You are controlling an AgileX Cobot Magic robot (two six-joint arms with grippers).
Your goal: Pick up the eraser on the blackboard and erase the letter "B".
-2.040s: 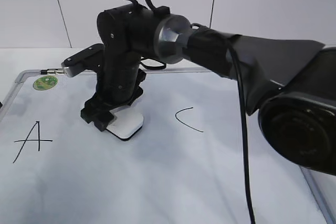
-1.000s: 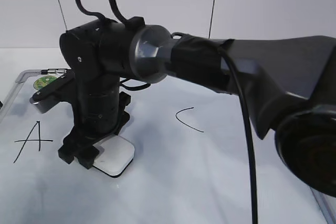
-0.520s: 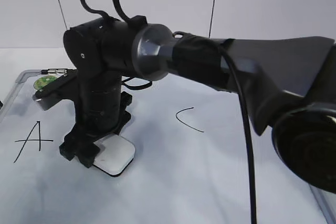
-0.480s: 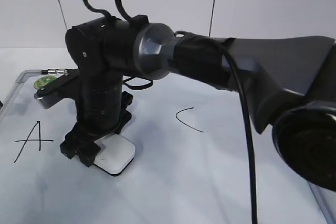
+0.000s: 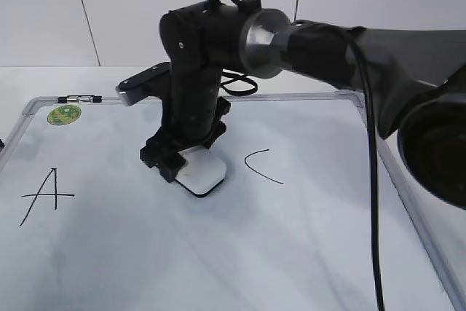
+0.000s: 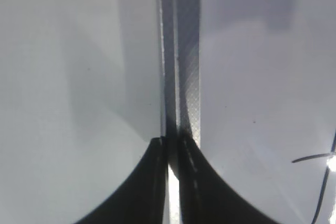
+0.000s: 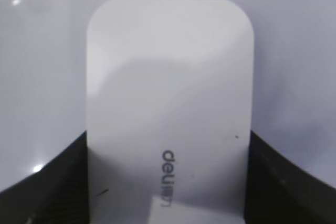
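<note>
The eraser [image 5: 204, 176], a white glossy block with a dark underside, lies flat on the blackboard [image 5: 240, 253] between the black "A" [image 5: 45, 194] and the curved "C" [image 5: 262, 165]. My right gripper [image 5: 180, 164] reaches across from the right and is shut on it. In the right wrist view the eraser [image 7: 168, 87] fills the frame with grey lettering on top, and a black finger [image 7: 52, 187] presses each long side. No "B" shows on the board. My left gripper [image 6: 170, 153] is shut and empty over the board's grey frame strip [image 6: 184, 51].
A round green sticker [image 5: 63, 114] sits at the board's far left corner beside a small metal clip [image 5: 79, 98]. The right arm's thick black link [image 5: 378, 56] and cable [image 5: 368, 180] span the right side above the board. A white wall stands behind.
My right gripper has slid the eraser from the board's left front, near the "A", back to the right and farther away, close to the "C".
</note>
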